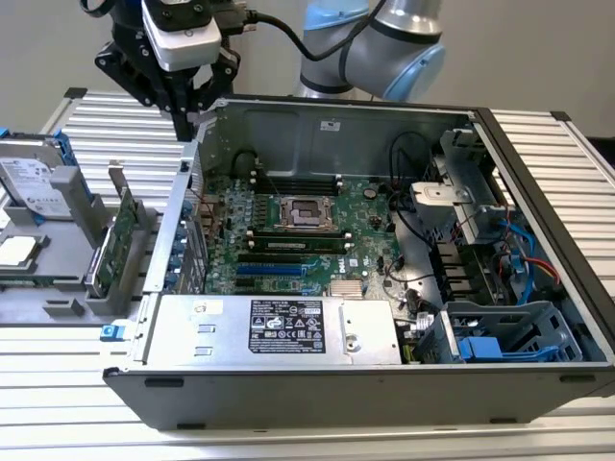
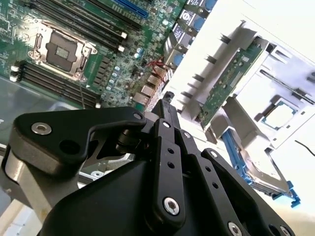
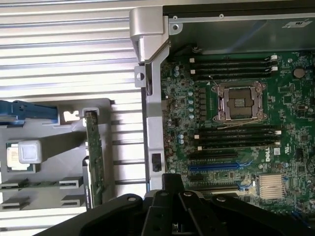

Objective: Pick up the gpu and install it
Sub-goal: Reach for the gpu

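open computer case [image 1: 317, 384] centre frame on the slatted surface [image 1: 48, 370], motherboard [image 1: 288, 226] inside. grey holder [image 1: 58, 288] at left. we note the gpu [image 1: 117, 245] on edge in it, outside the case. jaws upper left, drawn together, empty, above the case corner.

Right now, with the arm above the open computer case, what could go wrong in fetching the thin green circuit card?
1. The black end effector hangs close to the grey metal case wall; lowering there could strike it.
2. The thin green circuit card stands upright in a grey slotted holder; an off-centre grasp might tilt or jam it.
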